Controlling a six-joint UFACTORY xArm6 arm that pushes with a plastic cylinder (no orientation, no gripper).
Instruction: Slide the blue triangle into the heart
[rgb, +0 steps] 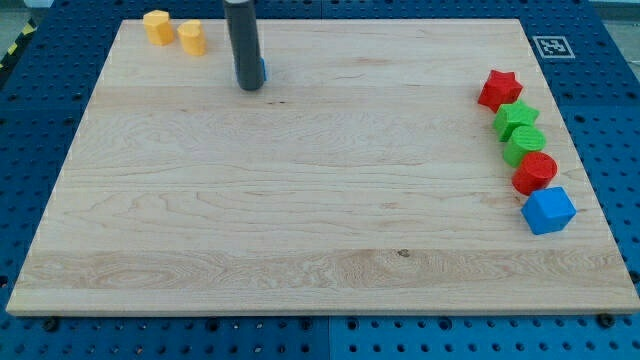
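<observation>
My tip (250, 88) rests on the wooden board (300, 200) near the view's top left. Only a thin blue sliver of a block (264, 72) shows at the rod's right edge; the rest is hidden behind the rod and its shape cannot be made out. The tip appears to touch it. Two yellow blocks lie to the left near the board's top edge, one (157, 25) farther left and one (192, 37) closer to the rod. The one closer to the rod is the heart.
A column of blocks runs down the board's right edge: a red star (499, 90), a green block (516, 118), another green block (524, 146), a round red block (535, 173) and a blue cube-like block (548, 210).
</observation>
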